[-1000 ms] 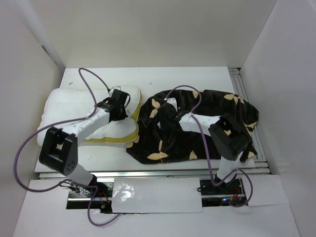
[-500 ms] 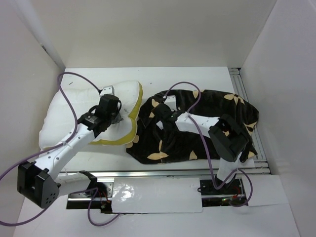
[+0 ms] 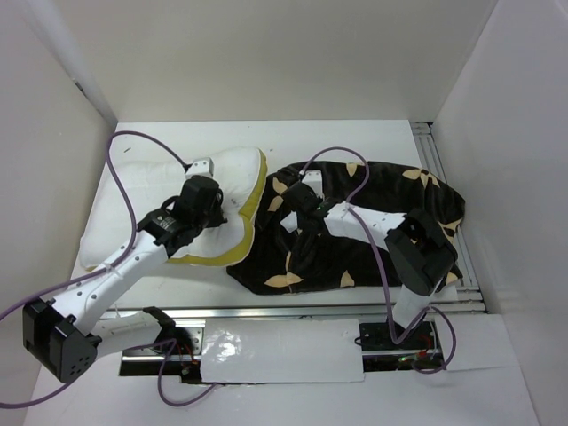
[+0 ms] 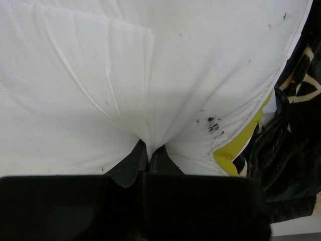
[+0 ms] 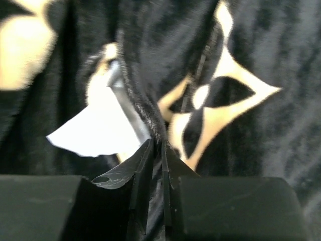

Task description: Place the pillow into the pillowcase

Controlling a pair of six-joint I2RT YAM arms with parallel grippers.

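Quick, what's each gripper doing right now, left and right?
Left gripper: closed, pinching a fold of the pillow.
Right gripper: closed on a fold of the pillowcase.

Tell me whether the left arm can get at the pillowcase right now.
Probably, but not freely: the pillowcase lies right beside the pillow with nothing between, yet the left gripper is shut on a pinch of pillow and would have to let go first.
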